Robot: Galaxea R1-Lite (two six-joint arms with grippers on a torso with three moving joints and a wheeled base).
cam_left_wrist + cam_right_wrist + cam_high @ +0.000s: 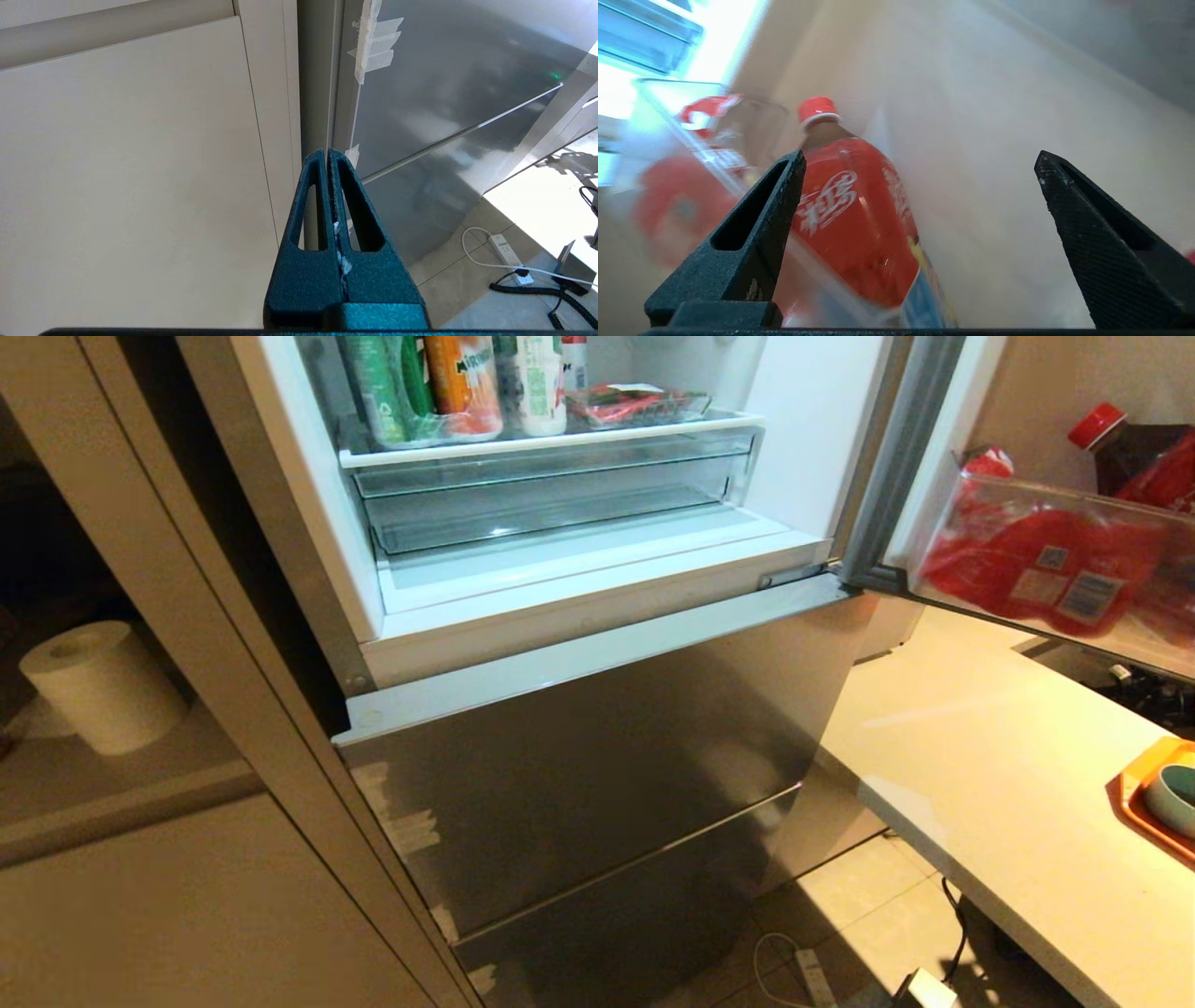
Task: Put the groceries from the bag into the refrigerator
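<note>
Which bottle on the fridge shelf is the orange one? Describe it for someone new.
Start at the open fridge and find the white shelf above the clear drawer. Bottles stand in a row at its left end. The orange bottle is between the green bottle and the white bottle, and it is the only orange one.

We saw the refrigerator (579, 775) faced in brushed grey steel with a soft sheen, its drawer (551, 495) clear glossy plastic. The paper roll (103, 686) looked matt, the counter (1008, 784) smooth, and the left gripper (326, 151) showed grainy teal plastic.
</note>
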